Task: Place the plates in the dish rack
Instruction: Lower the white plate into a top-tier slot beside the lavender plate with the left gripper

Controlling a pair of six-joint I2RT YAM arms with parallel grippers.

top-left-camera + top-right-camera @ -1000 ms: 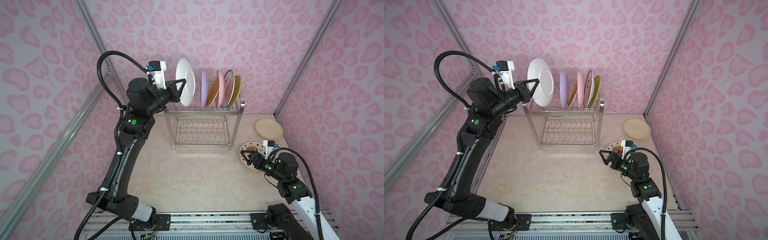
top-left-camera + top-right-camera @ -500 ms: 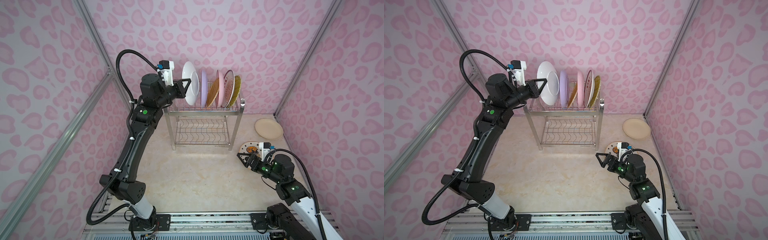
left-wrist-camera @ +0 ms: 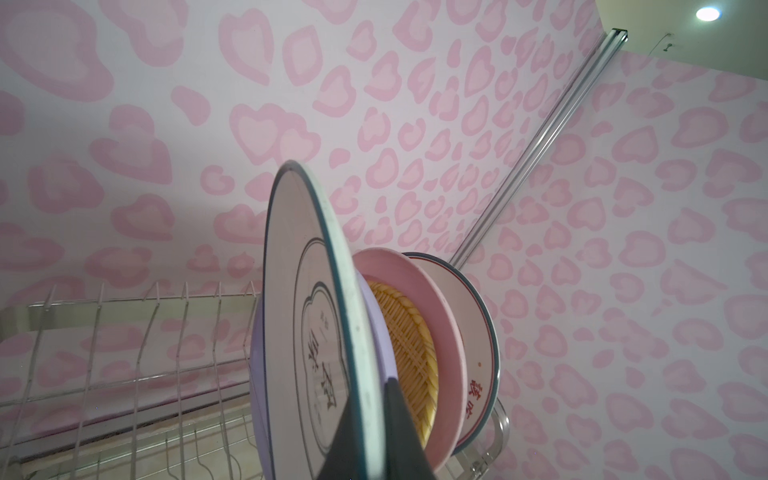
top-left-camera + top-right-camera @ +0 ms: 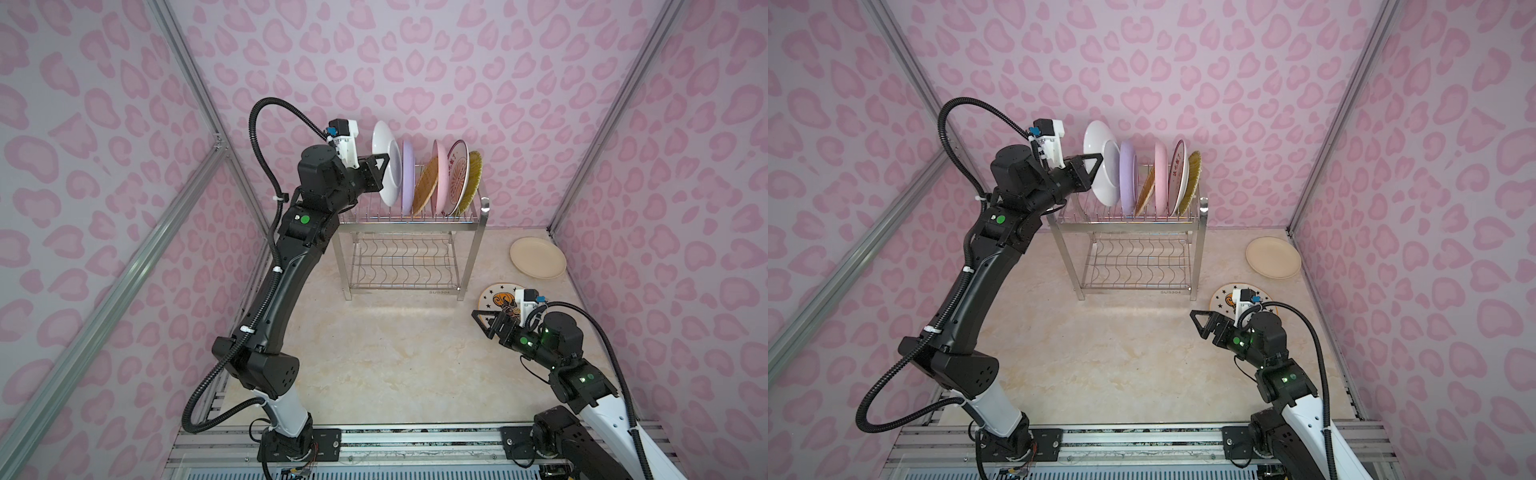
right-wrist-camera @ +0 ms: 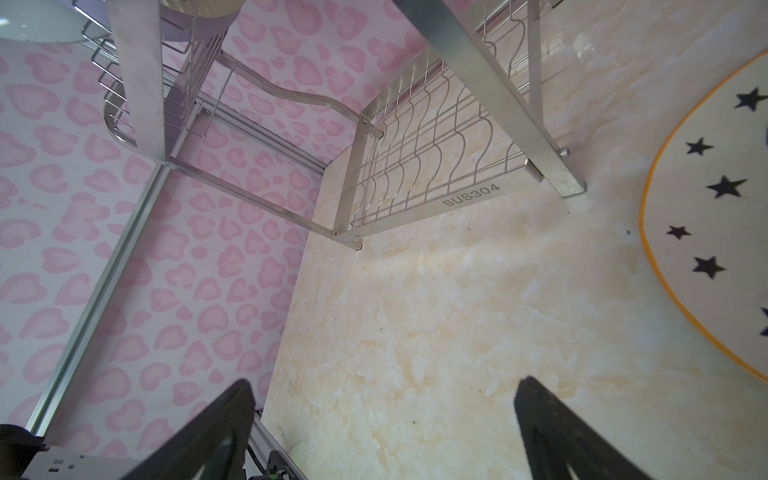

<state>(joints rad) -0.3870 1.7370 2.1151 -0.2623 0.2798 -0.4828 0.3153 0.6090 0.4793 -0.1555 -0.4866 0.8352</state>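
Desk (image 4: 395, 353) carries the rack (image 4: 473, 249) at the back. Two plates lie flat on the desk to the right of it: cream plate (image 4: 538, 257) by the wall, star plate (image 4: 496, 297) nearer the front.

Rack top tier: five plates stand on edge, bunched at the right end, with the lilac plate (image 4: 408, 174) leftmost. Prongs (image 4: 361, 212) to its left are bare.

Left arm (image 4: 282, 282) is raised to top-tier height. Left jaws are clamped tight on the rim of the white plate (image 4: 381, 141), as the wrist view shows.

- White plate is held on edge, parallel to the stood plates and just left of the lilac one.
- The wrist view shows the two overlapping closely; whether they touch, I can't tell.
- Its lower rim sits about level with the prong tops; whether it is seated, I can't tell.
- Judgement: the slot lies straight down from the jaws, so the move is a short descent, keeping clear of the lilac plate.

Right arm (image 4: 557, 332) is low over the desk. Right jaws are spread wide and empty. The star plate lies just behind and beside them, so this arm is the nearer for both flat plates.
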